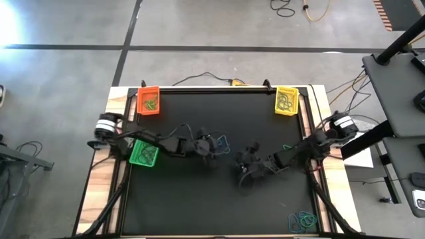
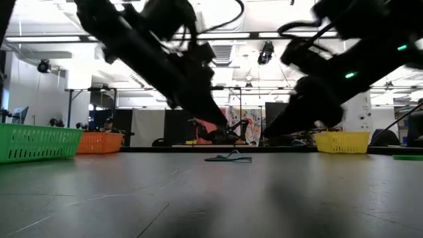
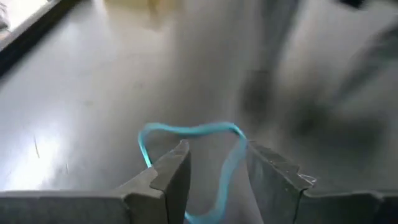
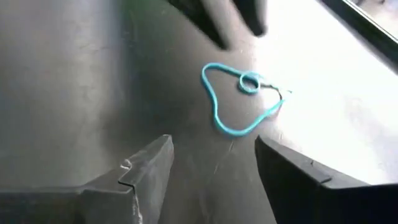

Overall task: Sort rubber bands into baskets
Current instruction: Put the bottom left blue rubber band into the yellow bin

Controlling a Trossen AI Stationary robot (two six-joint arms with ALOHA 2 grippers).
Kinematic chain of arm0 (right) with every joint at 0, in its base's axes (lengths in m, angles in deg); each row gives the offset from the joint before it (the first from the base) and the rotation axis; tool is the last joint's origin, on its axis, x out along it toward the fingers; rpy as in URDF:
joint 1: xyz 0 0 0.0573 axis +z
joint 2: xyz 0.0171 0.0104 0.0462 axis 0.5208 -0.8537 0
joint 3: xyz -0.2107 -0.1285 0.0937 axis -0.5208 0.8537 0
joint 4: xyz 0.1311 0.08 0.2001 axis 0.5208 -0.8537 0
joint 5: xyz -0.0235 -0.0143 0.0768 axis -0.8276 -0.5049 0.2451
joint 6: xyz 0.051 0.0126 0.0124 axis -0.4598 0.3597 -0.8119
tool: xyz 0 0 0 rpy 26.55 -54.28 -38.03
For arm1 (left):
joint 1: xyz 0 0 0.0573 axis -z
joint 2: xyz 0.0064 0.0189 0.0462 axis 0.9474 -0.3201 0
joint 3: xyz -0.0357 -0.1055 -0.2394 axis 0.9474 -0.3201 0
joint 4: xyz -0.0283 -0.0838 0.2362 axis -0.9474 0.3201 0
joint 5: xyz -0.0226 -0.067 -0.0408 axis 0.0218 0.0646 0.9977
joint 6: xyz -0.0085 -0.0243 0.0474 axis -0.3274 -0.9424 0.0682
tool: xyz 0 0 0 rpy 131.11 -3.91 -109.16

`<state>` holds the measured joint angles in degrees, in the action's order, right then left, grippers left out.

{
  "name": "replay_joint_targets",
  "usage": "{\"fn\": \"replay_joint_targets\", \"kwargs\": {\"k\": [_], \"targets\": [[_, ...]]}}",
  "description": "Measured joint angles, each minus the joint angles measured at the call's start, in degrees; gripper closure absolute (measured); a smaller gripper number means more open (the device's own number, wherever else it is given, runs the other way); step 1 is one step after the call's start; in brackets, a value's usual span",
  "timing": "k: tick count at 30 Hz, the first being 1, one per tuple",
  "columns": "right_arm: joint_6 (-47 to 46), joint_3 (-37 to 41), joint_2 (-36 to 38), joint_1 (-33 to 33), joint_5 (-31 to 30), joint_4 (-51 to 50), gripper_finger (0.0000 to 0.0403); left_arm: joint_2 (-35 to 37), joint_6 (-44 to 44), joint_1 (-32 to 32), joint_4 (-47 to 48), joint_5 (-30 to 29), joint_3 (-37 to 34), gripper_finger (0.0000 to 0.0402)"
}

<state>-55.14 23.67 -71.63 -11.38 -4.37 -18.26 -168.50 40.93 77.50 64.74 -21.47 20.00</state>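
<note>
One teal rubber band (image 4: 239,102) lies flat on the black table mat near the middle (image 1: 222,141); one end is twisted into a small loop. My left gripper (image 3: 217,146) hovers open just over it, and the band (image 3: 227,168) shows through the gap between its fingers. From the right, my right gripper (image 4: 212,140) points at the same band, open, a short way off (image 1: 244,169). In the low view the band (image 2: 229,157) rests on the mat below both arms. The orange basket (image 1: 149,100), yellow basket (image 1: 286,100) and green basket (image 1: 143,153) each hold bands.
A heap of several loose rubber bands (image 1: 302,222) lies at the mat's near right corner. The green basket sits close beside my left arm. Black cables run along the far edge (image 1: 212,81) of the table.
</note>
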Motion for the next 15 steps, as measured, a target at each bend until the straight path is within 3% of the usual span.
{"fn": "replay_joint_targets", "kwargs": {"k": [4,12,15], "targets": [[3.5,0.0,-4.1,-5.1,5.1,8.9,0.0161,4.6,-4.5,4.6,5.9,-2.7,-1.1,0.0260],[3.7,-0.4,-12.3,-12.0,10.3,16.8,0.0111,9.6,-11.7,16.7,4.1,-18.3,-8.3,0.0260],[2.7,-1.3,-15.1,-13.4,10.7,19.3,0.0083,9.7,-14.9,19.1,2.6,-21.3,-10.4,0.0260]]}}
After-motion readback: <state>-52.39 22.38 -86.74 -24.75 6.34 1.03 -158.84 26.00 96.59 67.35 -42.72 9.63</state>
